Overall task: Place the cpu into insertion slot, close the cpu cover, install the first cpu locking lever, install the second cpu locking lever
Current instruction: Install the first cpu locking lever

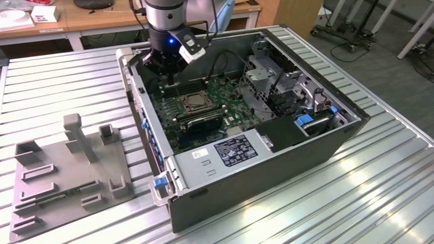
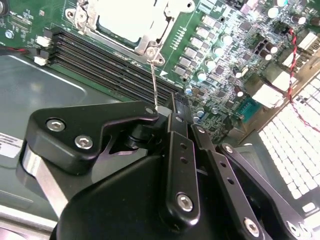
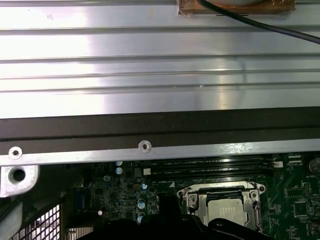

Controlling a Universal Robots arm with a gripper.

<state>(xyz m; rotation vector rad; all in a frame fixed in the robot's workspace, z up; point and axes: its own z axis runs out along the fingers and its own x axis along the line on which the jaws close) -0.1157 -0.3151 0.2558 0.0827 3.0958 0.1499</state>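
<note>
You are looking at the small silvery-grey square cpu (image 3: 226,206) sitting in the silver-rimmed square insertion slot (image 2: 80,14), the thin silvery frame-shaped cpu cover (image 3: 192,199) lying shut around it. Lever work is looking unfinished: one thin wire locking lever (image 2: 155,80) is standing up, touching the black gripper (image 2: 182,112), whose fingers are pressing together. In the exterior view the slot is lying at five o'clock of it, long black memory slots (image 1: 180,89) crowding between.
</note>
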